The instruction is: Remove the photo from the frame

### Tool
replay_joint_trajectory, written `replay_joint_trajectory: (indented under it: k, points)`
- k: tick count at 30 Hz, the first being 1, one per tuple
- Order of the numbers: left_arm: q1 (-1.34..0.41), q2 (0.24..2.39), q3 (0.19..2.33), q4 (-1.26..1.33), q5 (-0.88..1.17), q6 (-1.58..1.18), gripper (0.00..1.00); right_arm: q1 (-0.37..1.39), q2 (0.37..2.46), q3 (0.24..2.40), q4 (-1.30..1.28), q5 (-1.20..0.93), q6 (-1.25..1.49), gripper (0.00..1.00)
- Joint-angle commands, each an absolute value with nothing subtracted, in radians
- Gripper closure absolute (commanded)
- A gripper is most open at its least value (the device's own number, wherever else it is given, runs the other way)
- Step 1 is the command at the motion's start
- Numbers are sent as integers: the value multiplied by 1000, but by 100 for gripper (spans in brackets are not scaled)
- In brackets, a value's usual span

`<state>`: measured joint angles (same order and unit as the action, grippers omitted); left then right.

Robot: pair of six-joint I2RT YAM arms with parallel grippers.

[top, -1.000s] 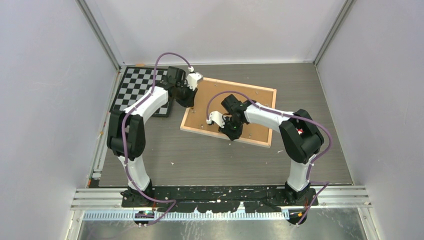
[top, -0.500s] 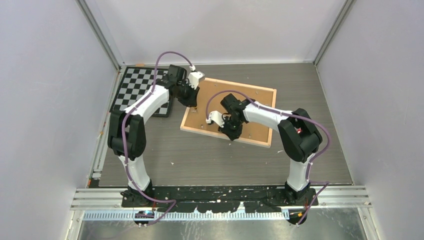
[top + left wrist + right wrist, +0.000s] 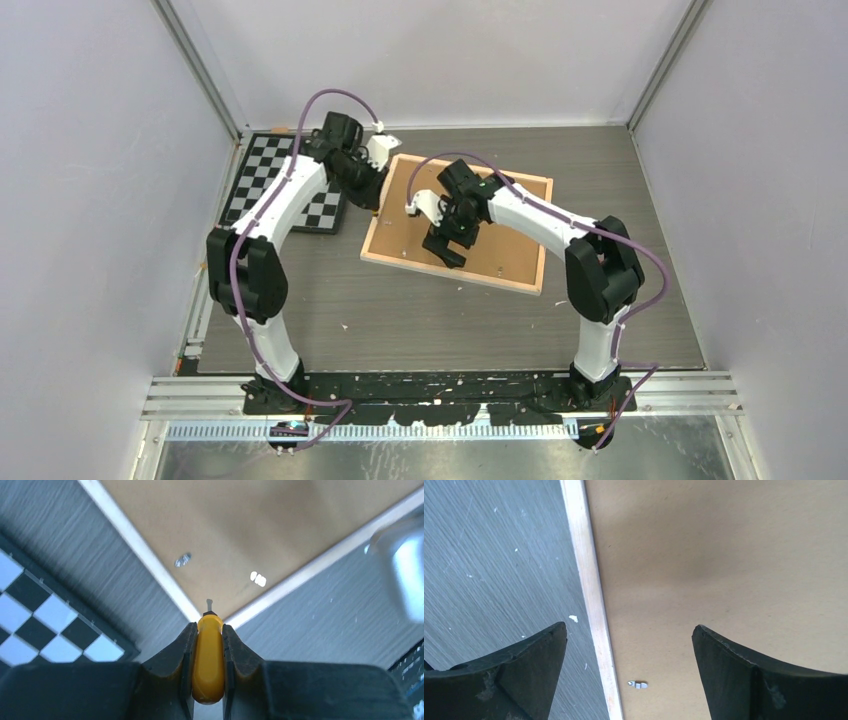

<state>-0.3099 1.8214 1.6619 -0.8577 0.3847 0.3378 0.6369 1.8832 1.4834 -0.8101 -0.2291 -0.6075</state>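
Observation:
The frame (image 3: pixel 400 238) lies face down on the table, brown fibreboard panel (image 3: pixel 724 555) up inside a pale wood rim (image 3: pixel 591 595). The photo is hidden under it. My left gripper (image 3: pixel 372 197) hangs over the frame's left rim near the front left corner, shut on a yellow-handled screwdriver (image 3: pixel 208 655) whose thin tip points at that corner. My right gripper (image 3: pixel 445 250) hovers over the panel near the front-left rim, open wide (image 3: pixel 629 635) with nothing between its fingers. A small metal tab (image 3: pixel 638 684) sits on the panel just inside the rim.
A black-and-white checkerboard (image 3: pixel 270 180) lies to the left of the frame, its corner close to my left gripper (image 3: pixel 45 625). Two more metal tabs (image 3: pixel 182 560) (image 3: pixel 258 578) show on the panel near the front left corner. Grey walls close in the table on three sides.
The right gripper has opened wide and lifted away from the frame's front edge. The left arm has lifted, its gripper still shut on the screwdriver.

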Motion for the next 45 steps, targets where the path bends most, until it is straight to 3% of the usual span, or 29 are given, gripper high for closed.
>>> replay_joint_trajectory:
  k: [1, 7, 18, 25, 35, 45]
  points:
    - [-250, 1744, 1747, -1164, 344, 480, 100, 613, 1800, 1566, -757, -192, -510, 0]
    - [-173, 1685, 1689, -1422, 252, 681, 100, 559, 1755, 1590, -599, -91, -265, 0]
    - [-70, 1778, 1584, -1561, 14, 846, 100, 382, 1722, 1634, -619, -254, -133, 0]
    - [-51, 1934, 1592, -1412, -90, 772, 100, 343, 1722, 1639, -671, -281, -116, 0]
    - [-10, 1946, 1467, -1003, -18, 675, 99, 326, 1710, 1622, -696, -272, -82, 0]
    - [51, 1934, 1312, -722, 52, 612, 82, 325, 1718, 1638, -723, -269, -73, 0]
